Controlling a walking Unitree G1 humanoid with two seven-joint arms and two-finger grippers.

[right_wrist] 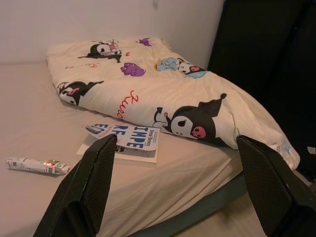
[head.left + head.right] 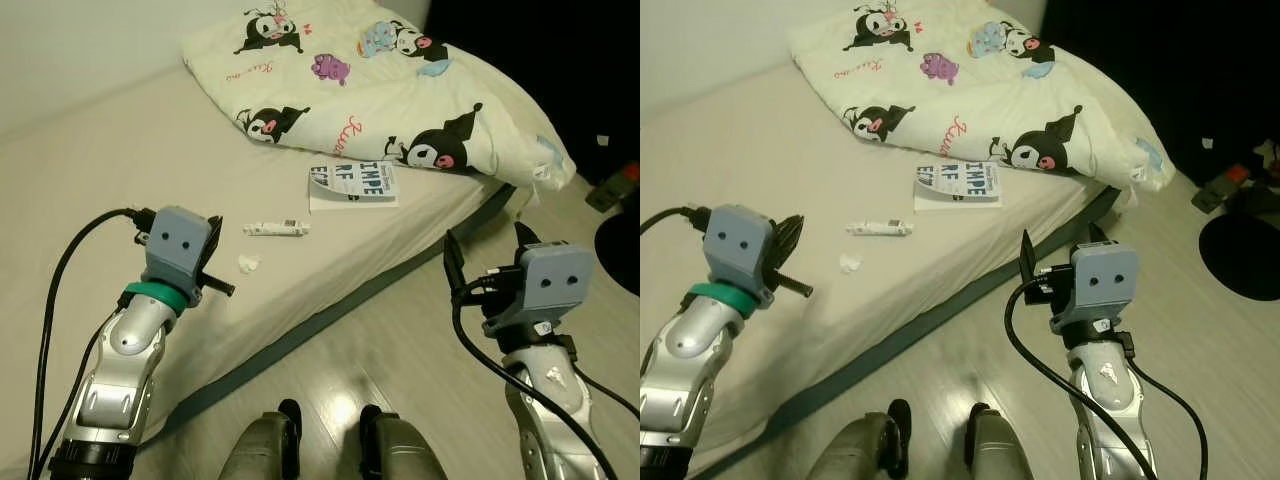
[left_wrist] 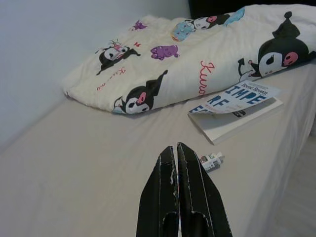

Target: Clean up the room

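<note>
On the bed (image 2: 120, 150), beige sheet, a folded cream duvet (image 2: 370, 80) printed with cartoon characters lies toward the far end. Just in front of the duvet, near the bed's edge, a white book (image 2: 352, 186) with blue lettering on its cover, the cover slightly lifted. Near the book, further in on the sheet, a small white tube (image 2: 276, 229) lies flat. A crumpled white scrap (image 2: 248, 263) sits near the tube, apart from it, on the side toward the robot.

Left pincer (image 3: 176, 160) is raised over the sheet, pointing toward the tube and book, fingers pressed together, nothing between them. It touches neither item.

Right pincer (image 1: 177, 148) is held over the pale floor (image 2: 400, 340) beside the bed's dark base rim, fingers spread wide and empty, facing the book and duvet across the mattress edge.

Robot's feet show on the floor at the bed's side. A dark area lies past the bed on the right.
</note>
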